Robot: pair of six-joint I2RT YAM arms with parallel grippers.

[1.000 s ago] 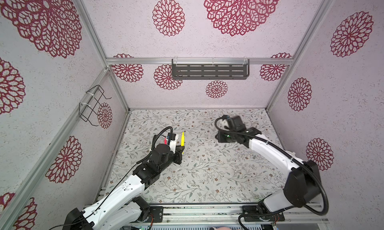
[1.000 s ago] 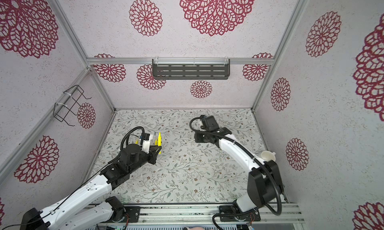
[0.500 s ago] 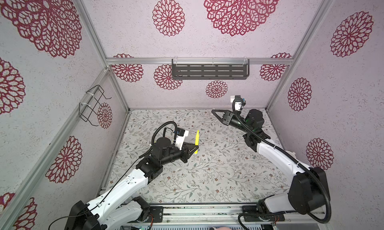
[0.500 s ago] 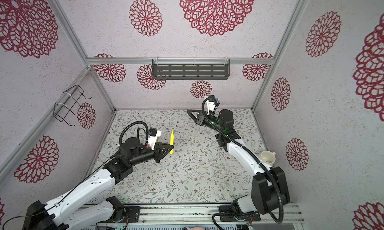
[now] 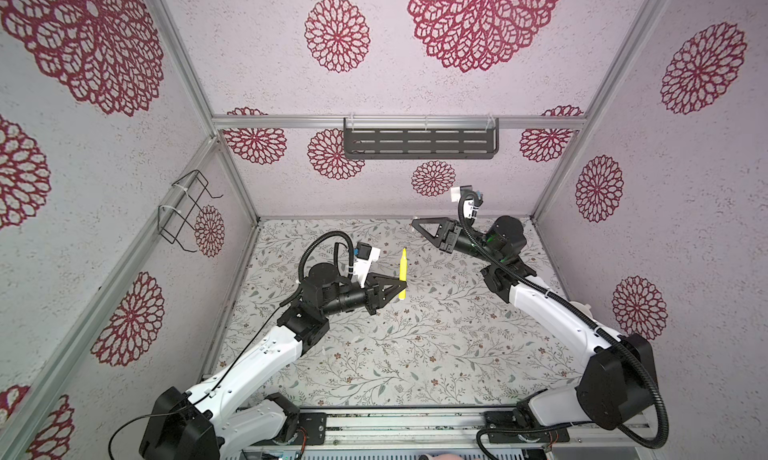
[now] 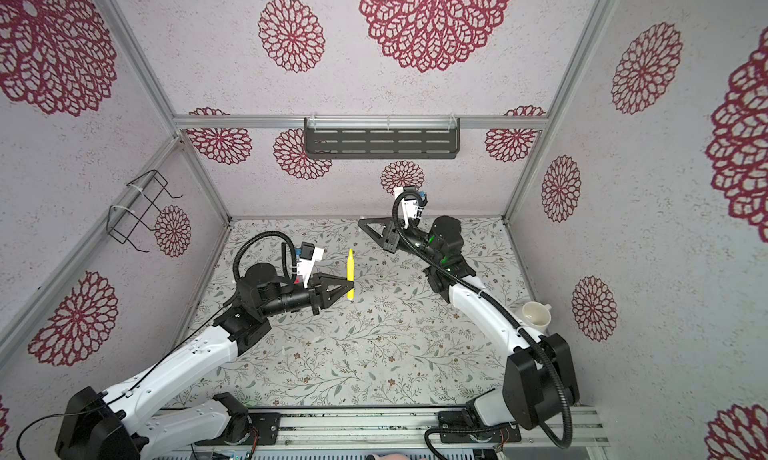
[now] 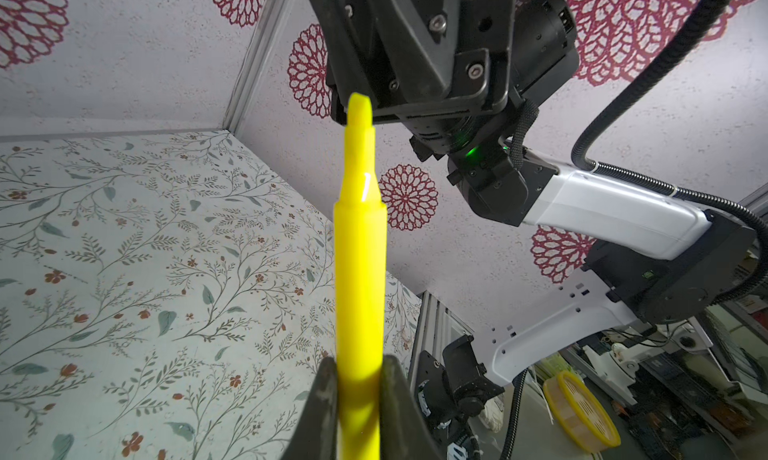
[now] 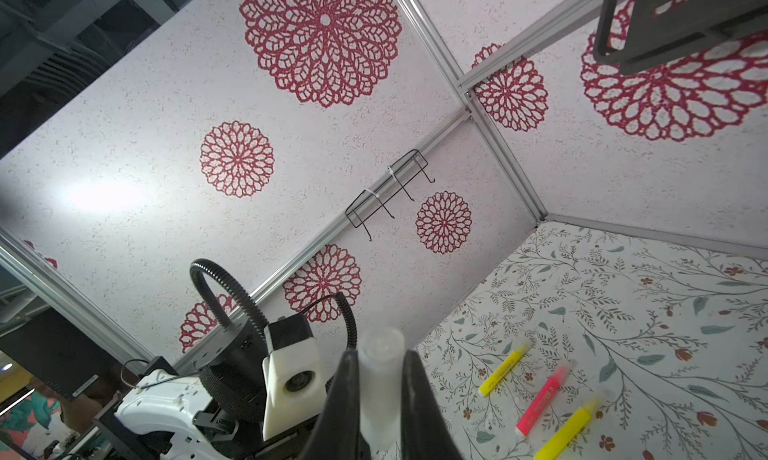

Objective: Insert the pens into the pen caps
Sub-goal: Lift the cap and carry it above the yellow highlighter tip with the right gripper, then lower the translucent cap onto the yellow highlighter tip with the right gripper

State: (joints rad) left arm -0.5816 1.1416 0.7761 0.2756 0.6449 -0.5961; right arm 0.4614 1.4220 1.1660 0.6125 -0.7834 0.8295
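While the left hand point(image 5: 402, 287) clamps a yellow pen point(image 5: 403, 266), the right hand point(image 5: 414, 223) pinches a clear cap point(image 8: 380, 368).

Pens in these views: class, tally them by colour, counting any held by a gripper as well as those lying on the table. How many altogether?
Yellow pens: 3 (one in the left gripper, two on the table)
Red-pink pens: 1 (on the table)
Total: 4

your yellow pen point(image 7: 359, 271) runs off the left wrist view's edge past the jaws. the clear cap point(image 8: 380, 379) has its base buried between the right jaws, and in both top views it's too small to spot.
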